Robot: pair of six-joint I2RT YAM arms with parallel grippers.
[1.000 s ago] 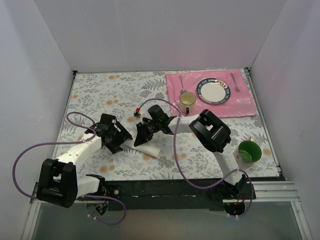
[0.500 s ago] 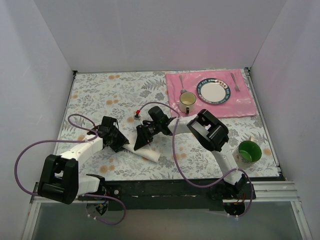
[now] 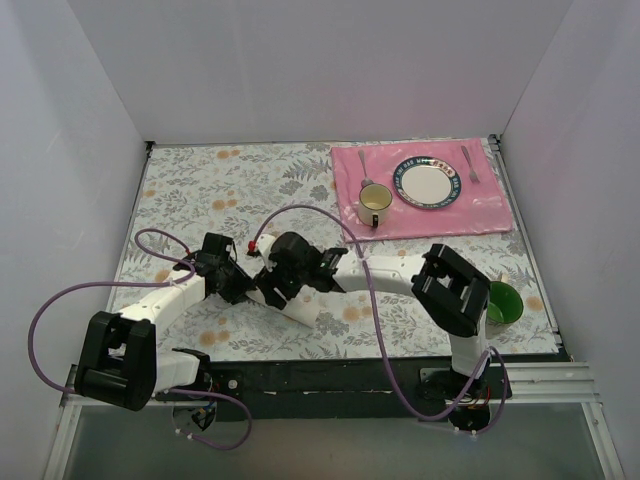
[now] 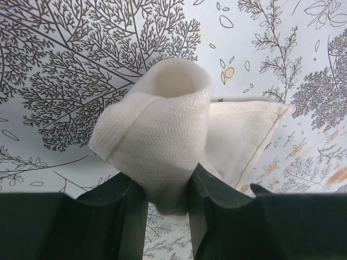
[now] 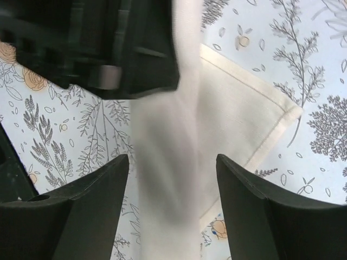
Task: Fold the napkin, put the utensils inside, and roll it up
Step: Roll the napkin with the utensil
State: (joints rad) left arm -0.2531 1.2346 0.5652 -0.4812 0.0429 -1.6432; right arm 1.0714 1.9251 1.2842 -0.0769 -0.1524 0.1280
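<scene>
Toward the near edge of the tabletop [image 3: 200, 185], left of middle, the rolled napkin [image 4: 162, 130] lies slantwise — the left claw [image 4: 165, 189] pinches its open tube end between both fingers, while the right claw [image 5: 173, 179] hangs spread over the roll, one finger on either side.

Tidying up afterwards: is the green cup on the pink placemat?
No, the green cup stands on the floral tablecloth, well clear of the pink placemat.
</scene>
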